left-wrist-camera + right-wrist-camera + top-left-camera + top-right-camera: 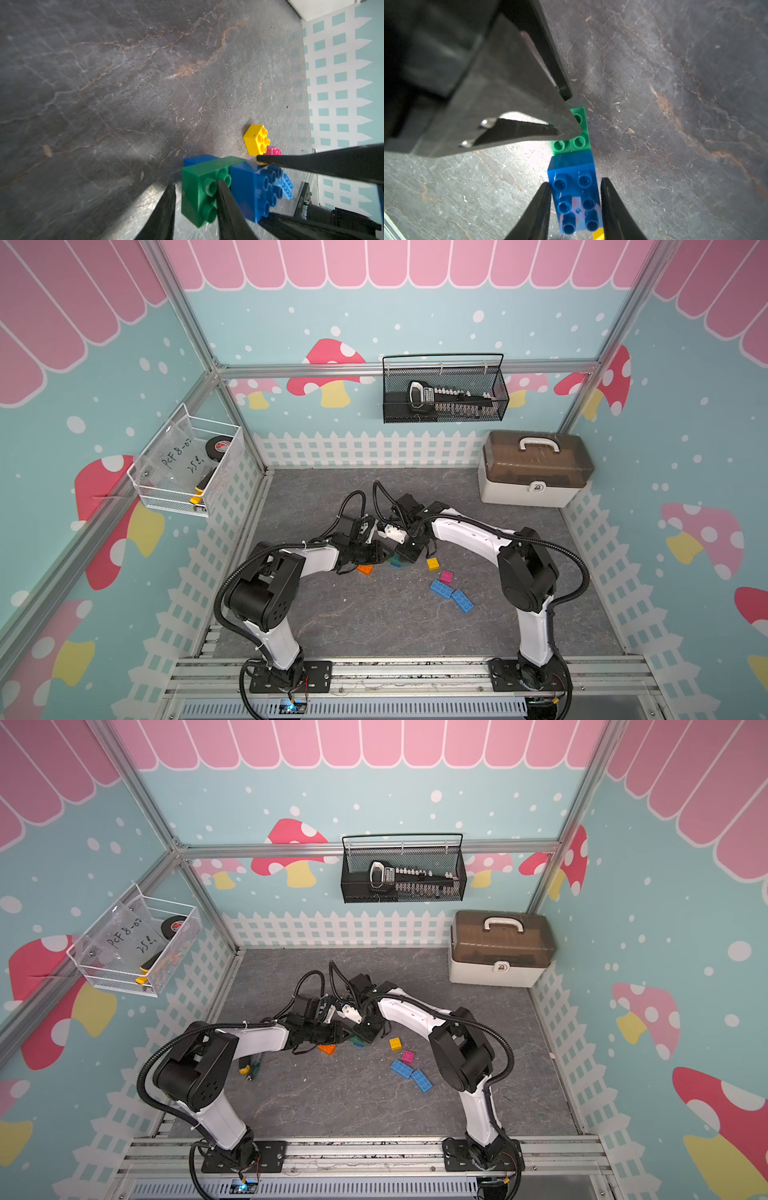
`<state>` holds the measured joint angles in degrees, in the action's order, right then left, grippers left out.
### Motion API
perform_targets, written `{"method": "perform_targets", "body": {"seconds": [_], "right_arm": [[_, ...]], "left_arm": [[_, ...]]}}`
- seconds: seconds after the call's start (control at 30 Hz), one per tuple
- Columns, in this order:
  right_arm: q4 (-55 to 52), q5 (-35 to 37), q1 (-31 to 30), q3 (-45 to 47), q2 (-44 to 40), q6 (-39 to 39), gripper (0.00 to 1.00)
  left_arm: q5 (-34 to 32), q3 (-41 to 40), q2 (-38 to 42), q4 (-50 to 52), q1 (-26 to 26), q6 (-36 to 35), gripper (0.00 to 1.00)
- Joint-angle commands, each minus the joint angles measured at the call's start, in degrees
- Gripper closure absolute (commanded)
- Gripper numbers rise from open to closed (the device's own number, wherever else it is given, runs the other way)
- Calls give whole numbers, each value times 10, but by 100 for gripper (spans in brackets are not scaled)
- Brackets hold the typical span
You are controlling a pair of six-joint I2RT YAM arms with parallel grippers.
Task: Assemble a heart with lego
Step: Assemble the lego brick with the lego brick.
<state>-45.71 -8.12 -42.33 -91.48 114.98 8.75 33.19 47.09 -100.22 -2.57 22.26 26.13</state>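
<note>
Our right gripper [576, 184] straddles the dark blue brick [572, 164], fingers [542, 207] about touching its sides; we cannot confirm a firm pinch. Our left gripper [196, 185], fingers part open, rests one on the green brick [562, 145] beside it; its grip is equally unclear. A skewed squeeze could twist the bricks apart. The arms [465, 531] mostly hide this start of the heart [243, 187] in both top views. A yellow brick [433, 563] and a pink brick [446, 576] lie loose nearby.

green brick [579, 143] half hidden, pink brick [271, 150] in plain view
</note>
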Motion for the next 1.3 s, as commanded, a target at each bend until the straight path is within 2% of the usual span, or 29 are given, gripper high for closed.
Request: {"method": "perform_targets", "body": {"seconds": [0.0,0.3,0.63,1.27], "right_arm": [[7,-9,2,6,-16,7,63],[3,-7,2,8,-8,8,65],[-6,-10,1,5,4,11,74],[-38,-23,2,-30,71,15,76]], "left_arm": [[-15,5,0,31,3,-13,68],[-16,6,-2,32,3,-14,69],[-15,7,-3,32,3,-14,69],[-15,7,-5,32,3,-15,71]]}}
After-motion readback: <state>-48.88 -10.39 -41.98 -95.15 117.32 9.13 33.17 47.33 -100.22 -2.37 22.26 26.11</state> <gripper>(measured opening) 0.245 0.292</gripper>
